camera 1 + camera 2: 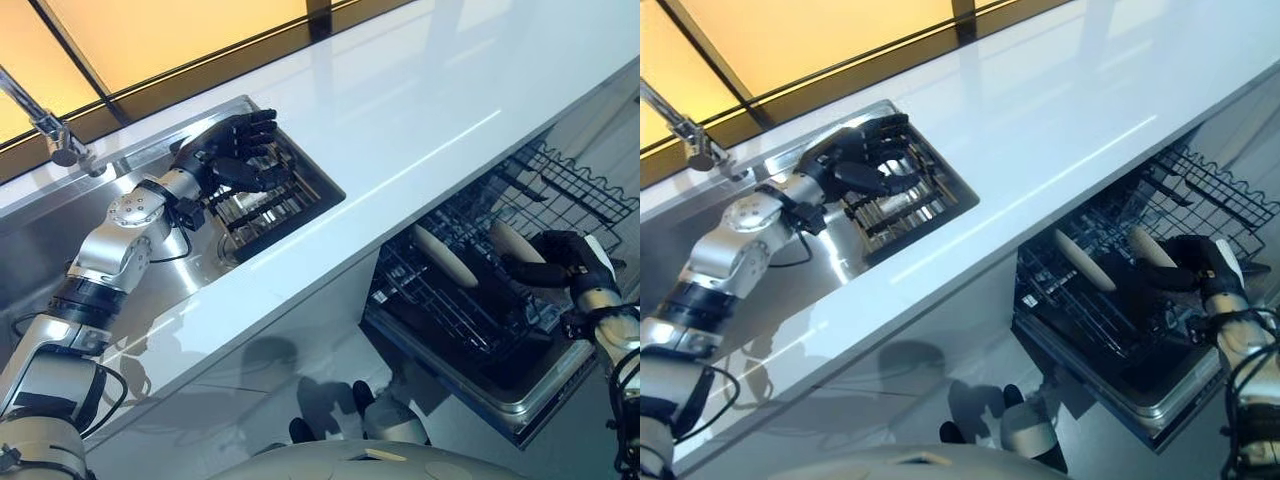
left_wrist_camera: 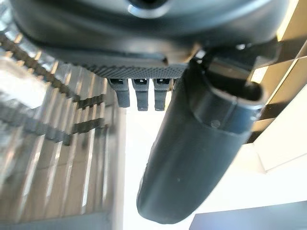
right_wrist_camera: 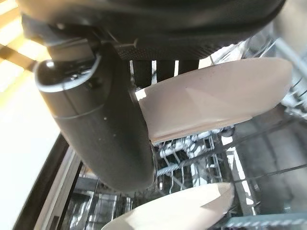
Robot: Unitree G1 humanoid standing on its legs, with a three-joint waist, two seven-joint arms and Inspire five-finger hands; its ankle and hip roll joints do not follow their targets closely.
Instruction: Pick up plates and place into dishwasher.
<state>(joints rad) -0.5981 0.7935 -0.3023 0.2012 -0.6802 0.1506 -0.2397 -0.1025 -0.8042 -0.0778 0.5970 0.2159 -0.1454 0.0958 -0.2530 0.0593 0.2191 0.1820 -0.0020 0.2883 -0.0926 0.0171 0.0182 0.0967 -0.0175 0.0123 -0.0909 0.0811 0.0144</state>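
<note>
I am pinching a plate (image 3: 216, 96) in my right hand (image 1: 560, 262), thumb on one face, fingers (image 3: 144, 72) behind the other, held on edge above the dishwasher rack (image 1: 560, 185). A second plate (image 1: 445, 255) is standing just beside my thumb. My left hand (image 1: 235, 150) is hovering with fingers spread and empty over the sink rack (image 1: 275, 205).

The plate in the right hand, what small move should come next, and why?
Probably lower the plate into a slot near the other plate, then let go. Its thumb and fingers pinch the plate, which is still held above the dishwasher rack beside another plate already slotted there, so it is not yet seated. The left hand is open over the sink rack.
</note>
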